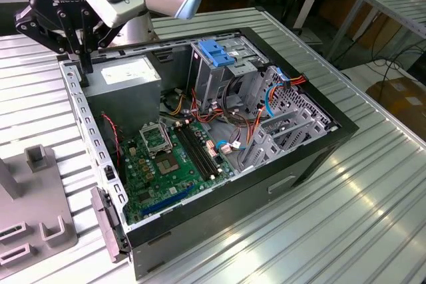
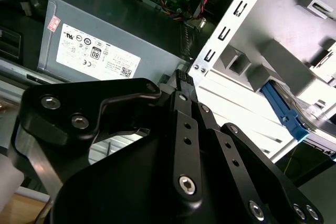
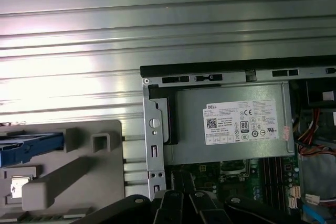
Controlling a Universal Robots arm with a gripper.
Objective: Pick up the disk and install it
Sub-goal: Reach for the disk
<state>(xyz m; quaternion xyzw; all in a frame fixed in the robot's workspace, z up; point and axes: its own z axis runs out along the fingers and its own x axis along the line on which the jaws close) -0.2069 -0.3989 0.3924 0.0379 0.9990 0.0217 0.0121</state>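
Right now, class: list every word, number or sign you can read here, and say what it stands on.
White sticker on the power supply box: "DELL" and "80"; the rest is fine print, too small to quote.
Small red sticker beside it: blurred.
Nothing else readable.

Shiny ribbed metal table (image 1: 373, 184), matt black hand (image 2: 182, 77)

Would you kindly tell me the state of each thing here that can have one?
Black computer case: lying flat, side panel off.
Grey-metal disk with blue plastic frame: on the grey plastic fixture, not installed.
Black gripper: above the case's rim beside the grey power-supply box, not at the disk.
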